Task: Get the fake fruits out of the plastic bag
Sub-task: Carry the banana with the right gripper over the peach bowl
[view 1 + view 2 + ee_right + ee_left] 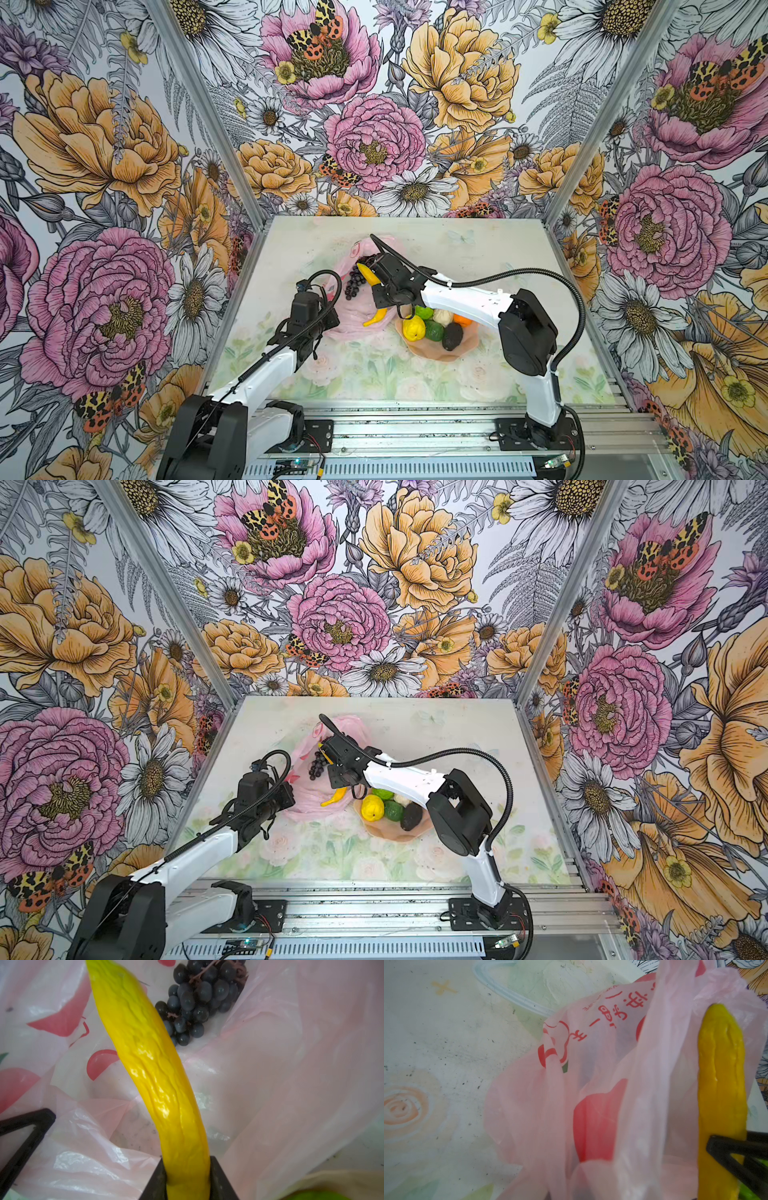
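The right gripper (188, 1176) is seen with its jaws clamped on the banana (149, 1053). The banana is held above the plastic bag (291, 1068) and reaches out ahead of the jaws. Below and ahead of those jaws, past the banana's far end, the grape bunch (197, 1001) is seen lying inside the bag on its film. The left gripper (330, 323) is clenched on the bag's near edge. In the left wrist view the film is seen drawn up towards its jaws, with the fingertips themselves hidden. Behind the right jaws, just beside the bag's edge, the peach wavy-edged dish (440, 353) is set. In it are gathered the lemon (413, 328), a light green fruit (424, 311), a darker green fruit (434, 331), a dark avocado-like piece (452, 336), a cream piece (441, 318) and an orange piece (461, 319). Bare counter (478, 257) is found beyond the bag and to the outer side of the right jaws.
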You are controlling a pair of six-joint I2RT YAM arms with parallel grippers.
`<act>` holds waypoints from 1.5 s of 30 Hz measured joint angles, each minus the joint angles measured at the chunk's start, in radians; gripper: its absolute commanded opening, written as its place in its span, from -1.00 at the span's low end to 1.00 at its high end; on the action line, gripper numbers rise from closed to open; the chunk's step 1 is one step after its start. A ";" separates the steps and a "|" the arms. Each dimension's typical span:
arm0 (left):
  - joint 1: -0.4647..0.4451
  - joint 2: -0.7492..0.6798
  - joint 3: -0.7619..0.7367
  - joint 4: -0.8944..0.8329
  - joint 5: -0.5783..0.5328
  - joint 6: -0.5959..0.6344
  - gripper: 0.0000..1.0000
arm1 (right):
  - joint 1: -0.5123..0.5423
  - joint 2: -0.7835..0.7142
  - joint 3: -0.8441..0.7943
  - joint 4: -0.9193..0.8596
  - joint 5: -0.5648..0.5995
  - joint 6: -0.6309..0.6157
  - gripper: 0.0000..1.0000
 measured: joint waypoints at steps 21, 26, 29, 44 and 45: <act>0.005 -0.001 0.000 0.000 0.001 0.000 -0.97 | -0.019 -0.445 -0.330 -0.130 0.056 -0.095 -0.39; 0.006 -0.001 0.000 0.000 0.001 0.000 -0.97 | -0.077 -0.563 -0.412 -0.196 0.093 -0.100 -0.39; 0.006 -0.001 0.000 0.000 0.001 0.000 -0.97 | -0.118 -0.628 -0.462 -0.226 0.107 -0.077 -0.40; 0.006 -0.001 0.000 0.000 0.005 0.000 -0.97 | -0.193 -0.796 -0.670 -0.311 0.157 0.151 -0.43; 0.006 -0.002 0.000 0.000 0.006 0.000 -0.97 | -0.200 -0.805 -0.681 -0.314 0.159 0.167 -0.43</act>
